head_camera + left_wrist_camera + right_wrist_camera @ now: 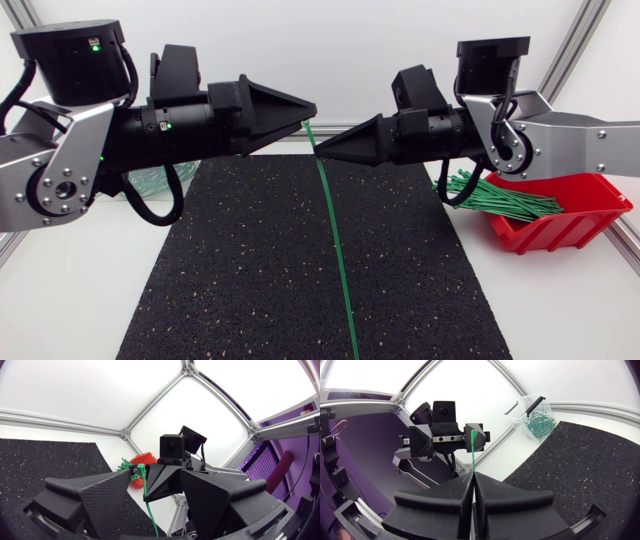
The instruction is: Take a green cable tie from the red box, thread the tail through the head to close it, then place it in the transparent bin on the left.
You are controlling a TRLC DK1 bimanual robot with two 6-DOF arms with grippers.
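Note:
A long green cable tie (335,240) hangs over the black mat, its tail reaching toward the table's front edge. My right gripper (318,146) is shut on it near the upper end. In the right wrist view, the tie's head (473,436) stands up above the closed fingertips (472,476). My left gripper (312,108) faces the right one tip to tip, just above it. It is open, with its fingers (100,492) on either side of the tie (146,492). The red box (560,215) with several green ties (500,195) sits at the right.
The transparent bin (536,415), holding closed green ties, stands at the back left and is mostly hidden behind my left arm in the head view. A black speckled mat (250,270) covers the middle of the white table. Both arms hang well above it.

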